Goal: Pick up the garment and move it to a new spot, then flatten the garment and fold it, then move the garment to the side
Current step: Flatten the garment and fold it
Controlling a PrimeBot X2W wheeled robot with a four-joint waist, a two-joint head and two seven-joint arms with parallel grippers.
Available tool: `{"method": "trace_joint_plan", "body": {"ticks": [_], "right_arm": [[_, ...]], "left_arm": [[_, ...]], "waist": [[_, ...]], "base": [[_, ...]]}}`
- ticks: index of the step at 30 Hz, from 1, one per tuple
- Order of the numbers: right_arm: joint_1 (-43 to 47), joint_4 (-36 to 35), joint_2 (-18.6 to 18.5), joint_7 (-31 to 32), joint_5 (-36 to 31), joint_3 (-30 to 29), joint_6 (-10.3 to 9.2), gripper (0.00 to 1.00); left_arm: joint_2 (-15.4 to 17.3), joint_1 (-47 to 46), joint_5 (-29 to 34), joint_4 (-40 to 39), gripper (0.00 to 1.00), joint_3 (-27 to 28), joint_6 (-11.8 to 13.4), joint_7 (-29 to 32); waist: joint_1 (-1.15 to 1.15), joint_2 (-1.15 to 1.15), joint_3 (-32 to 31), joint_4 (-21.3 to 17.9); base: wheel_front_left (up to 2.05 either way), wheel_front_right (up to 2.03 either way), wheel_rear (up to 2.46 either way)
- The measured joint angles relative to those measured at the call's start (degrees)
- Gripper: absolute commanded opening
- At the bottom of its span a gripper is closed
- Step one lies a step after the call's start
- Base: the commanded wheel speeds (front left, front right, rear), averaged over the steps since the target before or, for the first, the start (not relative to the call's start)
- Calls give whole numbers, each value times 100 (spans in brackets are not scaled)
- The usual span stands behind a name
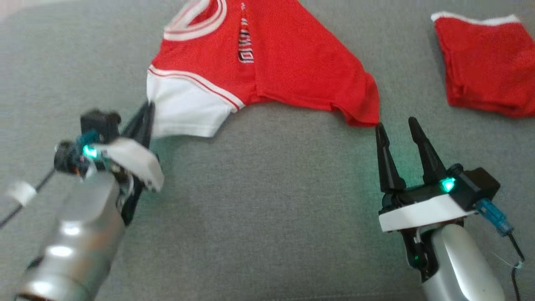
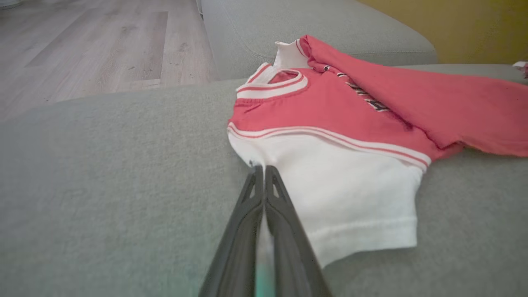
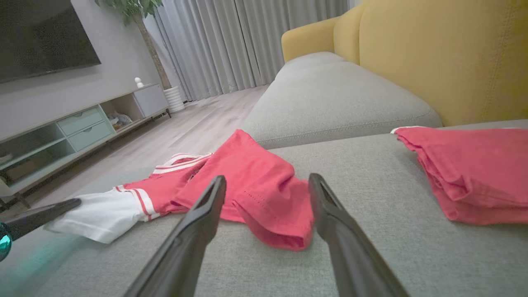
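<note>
The garment (image 1: 284, 62) lies unflattened at the upper centre of the head view. The pick-up is judged begun, with flattening, folding and setting aside outstanding. On the left gripper (image 1: 146, 113) the jaws are pinched on the white sleeve (image 1: 184, 113); on the right gripper (image 1: 397, 123) they are spread just beside the red hem (image 1: 363, 117).

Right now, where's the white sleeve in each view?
Head: sleeve left of centre, in the upper half.
Left wrist: sleeve centre-right, just past the fingertips.
Right wrist: sleeve lower left.
Shared landmark: left gripper, shut on the sleeve's left edge in all three views.
</note>
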Motion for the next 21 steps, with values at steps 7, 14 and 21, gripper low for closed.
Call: {"method": "trace_joint_plan", "body": {"ticks": [7, 14, 21], "right_arm": [[218, 126, 0, 0, 134, 8, 0, 100], [455, 258, 1, 0, 245, 58, 0, 100], [571, 338, 1, 0, 294, 157, 0, 100]], "left_arm": [[148, 992, -89, -497, 0, -179, 3, -46], [391, 1857, -90, -1467, 0, -380, 243, 172], [701, 2432, -1, -2555, 100, -469, 880, 222]], "waist": [[-1, 0, -547, 310], [-1, 0, -979, 764], [-1, 0, -1312, 1128]], "base": [[0, 0, 0], [0, 0, 0], [0, 0, 0]]}}
